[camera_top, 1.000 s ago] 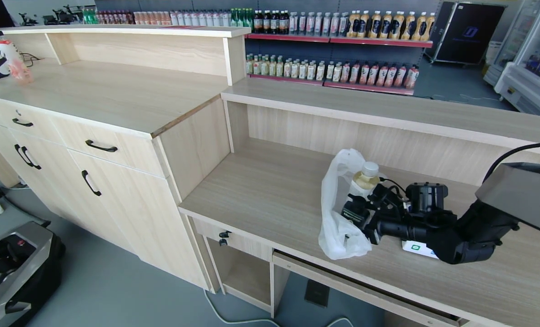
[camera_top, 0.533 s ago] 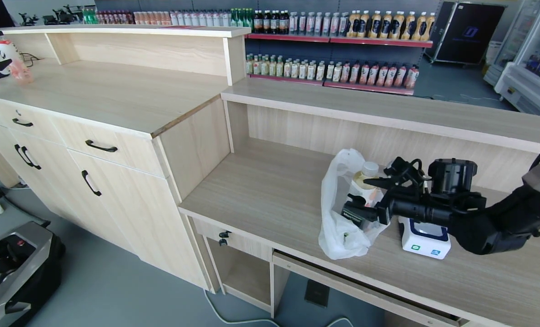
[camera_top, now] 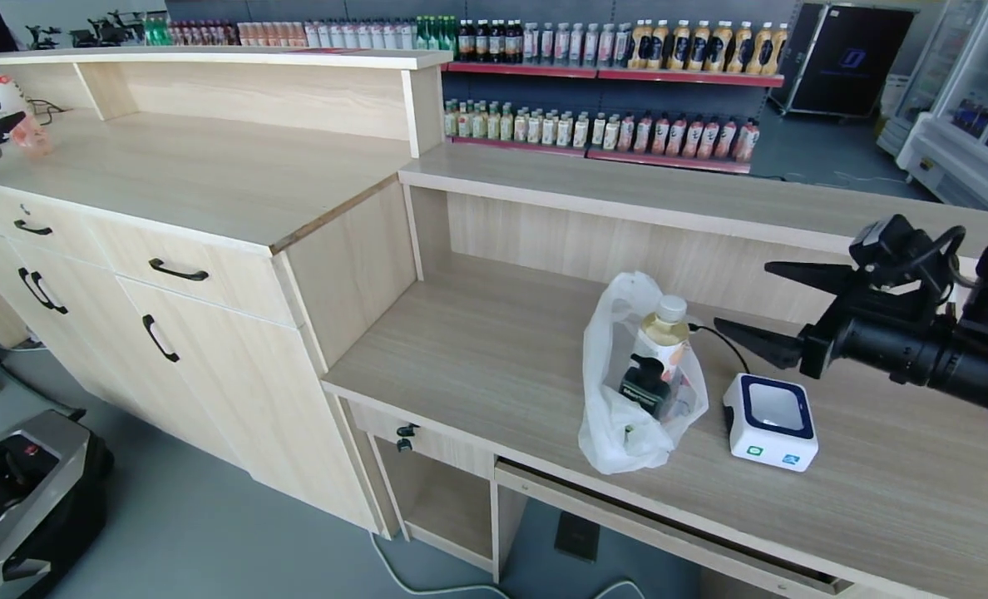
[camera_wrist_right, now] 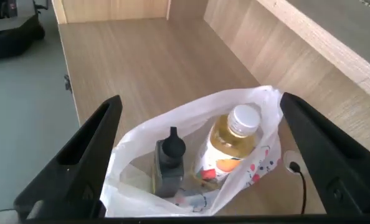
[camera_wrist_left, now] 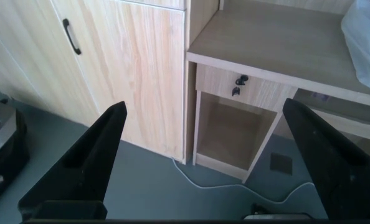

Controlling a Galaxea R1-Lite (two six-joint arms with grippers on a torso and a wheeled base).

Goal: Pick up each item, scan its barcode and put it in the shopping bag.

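Observation:
A white plastic shopping bag (camera_top: pixel 619 433) stands on the lower desk (camera_top: pixel 494 349). Inside it are a yellow drink bottle (camera_top: pixel 663 331) with a white cap and a black pump-top bottle (camera_top: pixel 646 385). The right wrist view looks down on the bag (camera_wrist_right: pixel 138 146), the yellow bottle (camera_wrist_right: pixel 233 134) and the black bottle (camera_wrist_right: pixel 167 163). My right gripper (camera_top: pixel 748 298) hangs open and empty, above and to the right of the bag, over the scanner (camera_top: pixel 770 420). My left gripper (camera_wrist_left: pixel 203 106) is open and empty, held out in front of the cabinet, above the floor.
The white barcode scanner, with its cable, sits just right of the bag. A pinkish bottle (camera_top: pixel 7 104) stands at the far left of the higher counter (camera_top: pixel 195 175). Drink shelves (camera_top: pixel 594 75) line the back. The desk's raised back ledge (camera_top: pixel 627 187) runs behind the bag.
My right gripper has come up out of the bag and back to the right, already open, leaving the black bottle inside. The scanner is uncovered. The head view shifted slightly.

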